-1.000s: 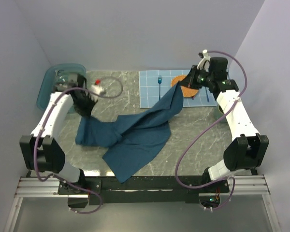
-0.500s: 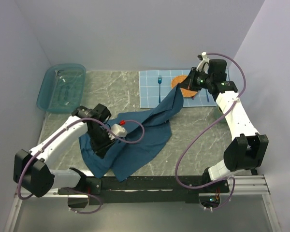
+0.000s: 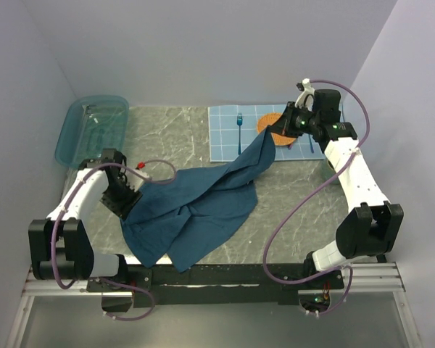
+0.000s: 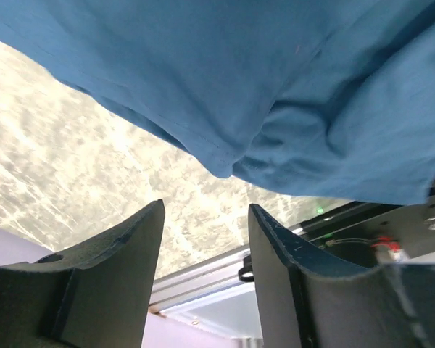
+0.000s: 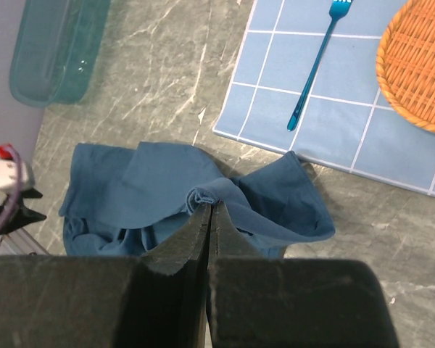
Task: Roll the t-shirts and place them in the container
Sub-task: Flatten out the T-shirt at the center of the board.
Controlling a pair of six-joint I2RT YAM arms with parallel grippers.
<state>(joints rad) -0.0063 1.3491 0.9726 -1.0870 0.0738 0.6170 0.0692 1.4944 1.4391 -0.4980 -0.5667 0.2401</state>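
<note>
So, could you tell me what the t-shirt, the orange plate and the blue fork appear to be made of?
The t-shirt looks like soft matte cloth: it drapes and creases, with a stitched hem. The plate seems woven wicker, showing ribbed strands. The fork looks glossy, either plastic or coated metal.

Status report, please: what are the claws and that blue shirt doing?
Right claw shut on t-shirt, one end raised. Left claw open beside its other edge. Placemat, fork close by.
</note>
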